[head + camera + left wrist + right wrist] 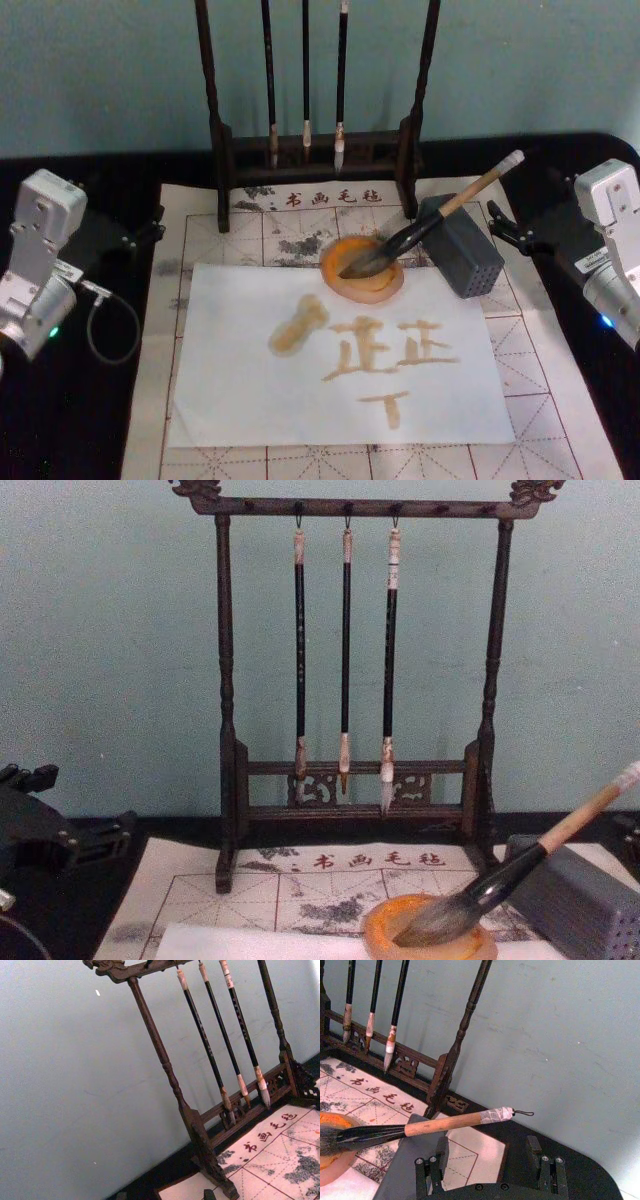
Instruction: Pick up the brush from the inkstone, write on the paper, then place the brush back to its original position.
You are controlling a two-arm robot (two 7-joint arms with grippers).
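Brush [430, 222] found at rest, held by neither gripper: its grey-brown bristles lie in the round orange inkstone [345, 285], and its tan handle slopes up and to the robot's right, leaning across the top edge of a grey rectangular block [462, 255], with the whitish end projecting past it. The inkstone sits at the far edge of the paper [250, 400], overlapping that edge, with the block just beside it on the right. The paper lies flat on a beige gridded felt mat [545, 350] and carries amber-brown written strokes [390, 350] on its right half and a broader blot [298, 325] of the same colour nearer its middle. Behind the mat, a dark wooden rack [222, 140] stands upright with three thin dark-handled brushes [345, 650] hanging from its top bar, tips down. The right gripper [487, 1141] is at the right of the black counter [60, 420], well apart from the brush; its fingers [534, 1146] stand apart with nothing between them. The left gripper [140, 232] is at the left side of the counter, beside the mat's edge, clear of all task items; it is spread open.
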